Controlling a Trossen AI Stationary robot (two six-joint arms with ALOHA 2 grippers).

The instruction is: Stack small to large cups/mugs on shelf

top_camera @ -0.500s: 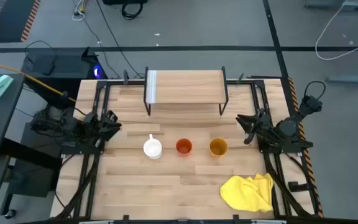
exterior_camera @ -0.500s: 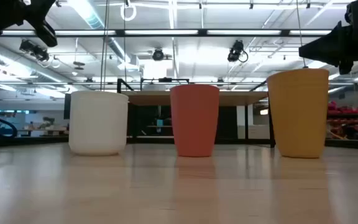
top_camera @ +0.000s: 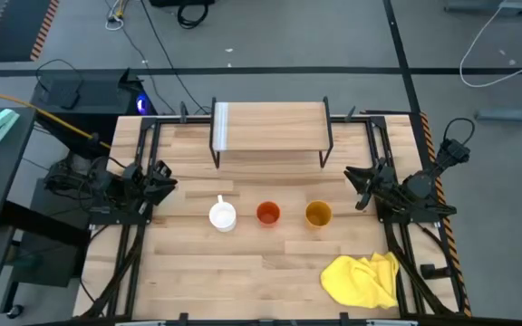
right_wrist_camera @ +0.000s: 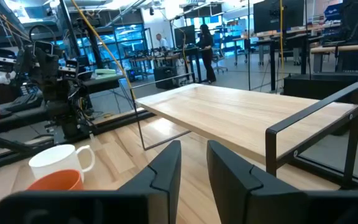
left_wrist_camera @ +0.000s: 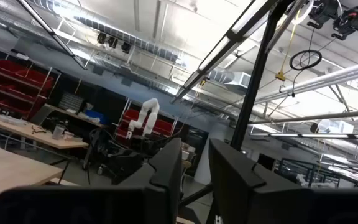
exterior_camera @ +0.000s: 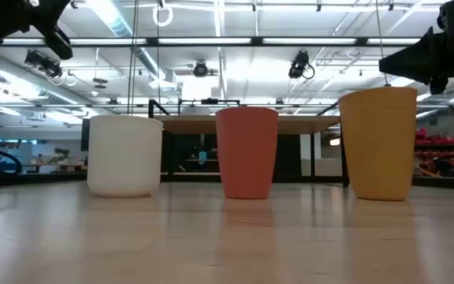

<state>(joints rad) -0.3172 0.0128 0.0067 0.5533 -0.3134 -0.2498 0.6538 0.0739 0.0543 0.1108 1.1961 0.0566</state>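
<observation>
Left end effector (top_camera: 163,174) parked at worktop's 9 o'clock, right end effector (top_camera: 361,181) at 3 — both slightly parted, empty; white mug (top_camera: 222,215) handle points 12; shelf (top_camera: 270,127) long axis 9–3.

- We saw three cups in a row across mid-table: the white mug (top_camera: 222,215), the orange-red cup (top_camera: 267,214) and the yellow-orange cup (top_camera: 318,214), with clear gaps between them.
- The shelf (top_camera: 270,127) stood behind the row, with open tabletop between it and the cups.
- Its top board lay bare, and its black legs framed open space underneath.
- A yellow cloth (top_camera: 363,279) blocked the near right corner; the near left lay free.
- The left gripper (top_camera: 161,177) and right gripper (top_camera: 359,184) sat at the table's sides, both well apart from the cups.
</observation>
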